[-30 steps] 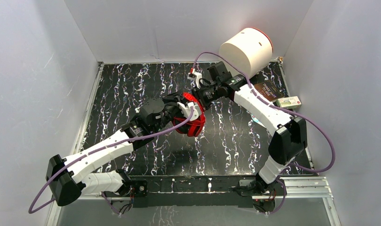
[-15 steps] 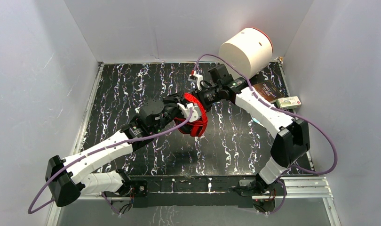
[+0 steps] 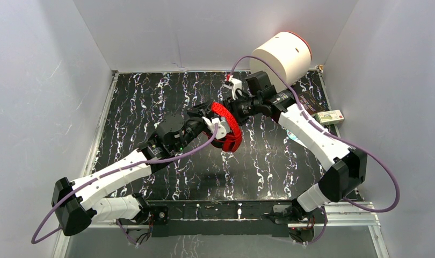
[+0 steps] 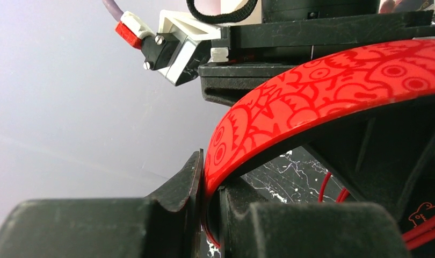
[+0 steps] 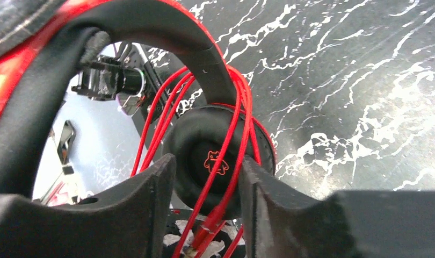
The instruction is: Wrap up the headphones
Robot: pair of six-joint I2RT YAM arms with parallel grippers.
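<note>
1. Space is enclosed on three sides by plain white walls (image 3: pixel 204 32), evenly lit.
2. Table (image 3: pixel 129 107) is surfaced in black, white-veined marble pattern.
3. A white, red-rimmed cylinder (image 3: pixel 280 56) is seen at far right corner, with small boxes (image 3: pixel 330 116) near it.

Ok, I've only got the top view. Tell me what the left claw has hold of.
Observer: The left claw is shut on the headphones, pinching the edge of the red headband between its fingers.
Operator: Now give me the right claw.
Observer: The right claw is open. Several strands of the cable run through the gap between its fingers, across the black ear pad.
</note>
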